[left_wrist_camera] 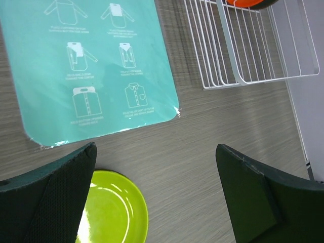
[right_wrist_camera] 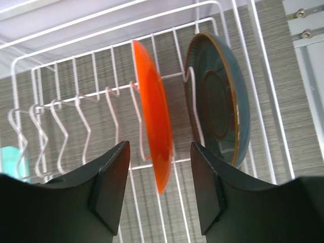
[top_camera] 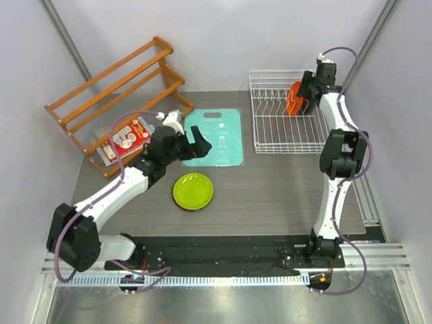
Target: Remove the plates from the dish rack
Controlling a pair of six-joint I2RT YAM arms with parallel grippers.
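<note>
The white wire dish rack (top_camera: 287, 131) stands at the back right. The orange plate (top_camera: 293, 100) stands upright in its tines. In the right wrist view the orange plate (right_wrist_camera: 154, 131) has the dark teal-blue plate (right_wrist_camera: 220, 101) upright beside it. My right gripper (right_wrist_camera: 159, 147) is open, one finger on each side of the orange plate's edge, not touching it. The lime plate (top_camera: 193, 191) lies flat on the table. The red-and-white box leans at the foot of the wooden rack. My left gripper (top_camera: 196, 145) is open and empty above the table, near the lime plate (left_wrist_camera: 114, 212).
The teal board (top_camera: 214, 138) lies flat between the arms at the back. An orange-brown wooden slatted rack (top_camera: 115, 94) stands at the back left. Grey walls close in both sides. The dish rack's corner (left_wrist_camera: 253, 50) shows in the left wrist view.
</note>
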